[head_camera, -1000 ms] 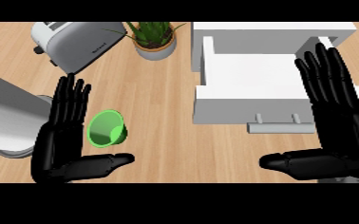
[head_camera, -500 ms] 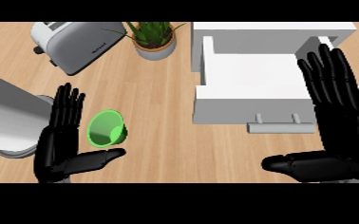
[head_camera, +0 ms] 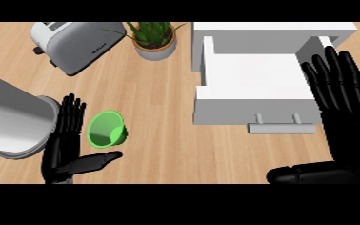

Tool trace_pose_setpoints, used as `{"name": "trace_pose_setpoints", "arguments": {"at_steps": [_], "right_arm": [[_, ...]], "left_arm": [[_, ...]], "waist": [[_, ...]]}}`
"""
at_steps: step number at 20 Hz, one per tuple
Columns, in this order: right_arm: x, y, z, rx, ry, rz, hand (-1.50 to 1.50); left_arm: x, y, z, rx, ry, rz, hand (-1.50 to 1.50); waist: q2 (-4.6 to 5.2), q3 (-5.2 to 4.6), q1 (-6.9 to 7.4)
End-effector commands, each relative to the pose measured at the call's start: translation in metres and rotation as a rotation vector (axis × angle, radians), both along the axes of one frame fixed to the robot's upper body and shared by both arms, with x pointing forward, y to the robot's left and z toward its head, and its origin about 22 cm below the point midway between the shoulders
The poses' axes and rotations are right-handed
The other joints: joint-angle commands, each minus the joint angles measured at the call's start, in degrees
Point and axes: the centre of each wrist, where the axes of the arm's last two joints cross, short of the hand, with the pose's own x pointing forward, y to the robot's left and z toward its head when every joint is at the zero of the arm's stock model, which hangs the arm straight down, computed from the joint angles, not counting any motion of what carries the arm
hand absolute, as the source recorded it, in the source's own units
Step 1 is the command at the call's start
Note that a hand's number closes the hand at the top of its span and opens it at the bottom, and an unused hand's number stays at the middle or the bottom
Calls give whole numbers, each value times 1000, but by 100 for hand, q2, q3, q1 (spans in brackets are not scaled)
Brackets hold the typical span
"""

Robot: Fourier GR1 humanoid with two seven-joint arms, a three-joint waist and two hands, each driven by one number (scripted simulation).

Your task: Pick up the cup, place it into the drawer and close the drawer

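My left hand (head_camera: 65, 148) has its fingers (head_camera: 72, 114) straight and apart, just beside the green cup (head_camera: 107, 129) standing upright on the table (head_camera: 155, 100). My right hand (head_camera: 337, 105) rests open over the open drawer (head_camera: 253, 81).

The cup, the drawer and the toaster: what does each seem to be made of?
The cup looks like glossy green plastic: a uniform bright colour with a soft highlight inside. The drawer seems matte white painted wood or laminate, flat and without shine, with a plain grey handle. The toaster appears to be brushed metal, going by its silvery-grey sheen.
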Motion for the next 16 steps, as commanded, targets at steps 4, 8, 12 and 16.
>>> {"name": "trace_pose_setpoints", "arguments": {"at_steps": [4, 8, 12, 16], "right_arm": [[14, 0, 7, -2, -1, -12, -150], [7, -4, -9, 10, -2, 3, -150], [20, 7, 3, 8, -7, -1, -150], [21, 32, -2, -6, 4, 16, -150]], "left_arm": [[9, 0, -28, 8, 39, -24, -150], [4, 10, -58, -21, 48, 12, -150], [5, 23, -64, -49, 24, 32, -150], [12, 14, -81, -26, 44, 38, -150]], "waist": [[1, 0, 3], [3, 0, -7], [3, -1, 9], [6, -2, 7]]}}
